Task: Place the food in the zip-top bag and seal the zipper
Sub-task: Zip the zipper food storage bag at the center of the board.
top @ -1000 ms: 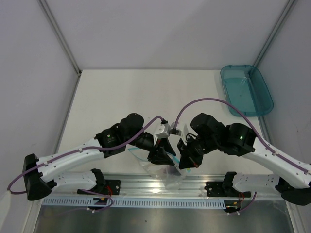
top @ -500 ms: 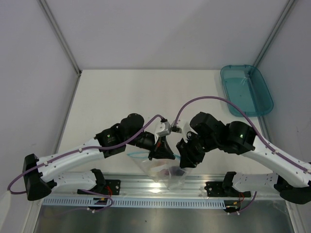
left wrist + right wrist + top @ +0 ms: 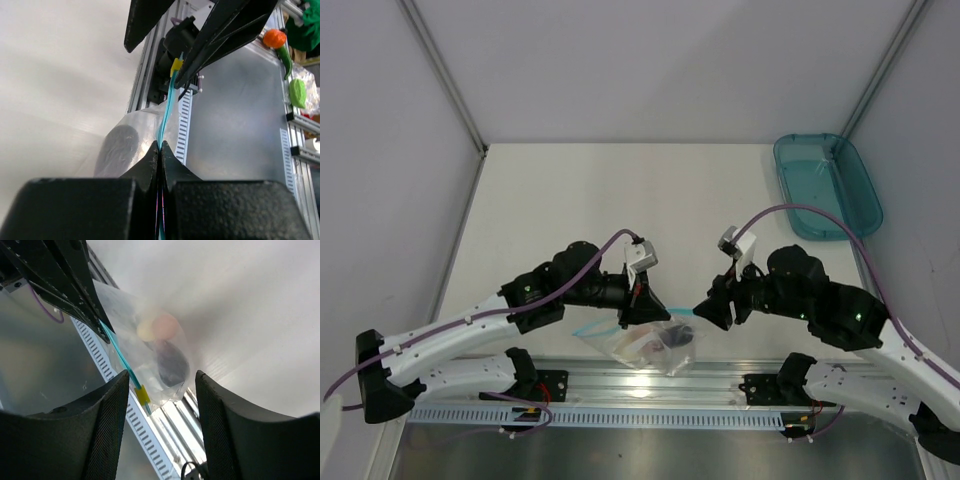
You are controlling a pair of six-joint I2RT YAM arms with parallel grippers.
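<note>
Backed-off right end effector point(image 3: 705, 311) beside clear, teal-edged zip-top bag point(image 3: 645, 346), food point(image 3: 169, 364) inside.

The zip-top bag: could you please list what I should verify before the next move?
1. Contents inside the zip-top bag: ok; the purple piece, peach piece and cream piece show through the plastic.
2. Hold of the left gripper on the zipper: ok, clamped shut on it.
3. Opening of the right gripper: ok; the yellow tab sits between its jaws, ungripped.
4. Seal along the whole zipper: cannot tell.
</note>
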